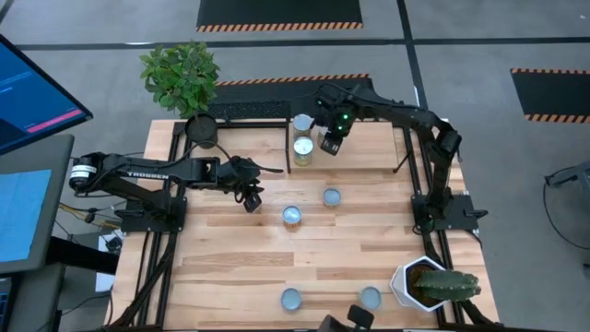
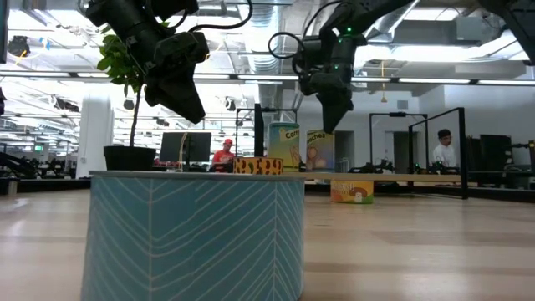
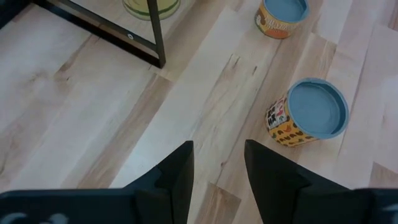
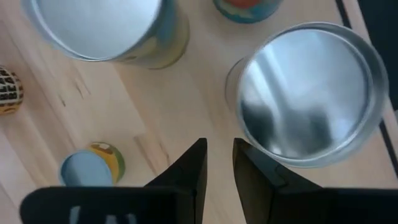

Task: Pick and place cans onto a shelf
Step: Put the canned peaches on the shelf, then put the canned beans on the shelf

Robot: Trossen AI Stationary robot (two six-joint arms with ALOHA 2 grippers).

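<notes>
The shelf (image 1: 244,112) stands at the table's far edge. Its rods also show in the left wrist view (image 3: 158,37). Cans (image 1: 302,149) stand at the shelf's left part, three of them in the high view. My right gripper (image 1: 330,143) hovers above them, empty, with a narrow gap between its fingers (image 4: 219,165). A silvery can top (image 4: 308,93) lies just ahead of it. My left gripper (image 1: 251,195) hangs open and empty over the table's middle (image 3: 217,168). It is left of a can with a yellow-and-black label (image 3: 308,115) that stands on the table.
More cans stand on the table at mid right (image 1: 332,196) and near the front edge (image 1: 290,298) (image 1: 370,297); one fills the low view's foreground (image 2: 196,234). A black plant pot (image 1: 201,129) stands far left. A white cactus pot (image 1: 424,281) stands near right.
</notes>
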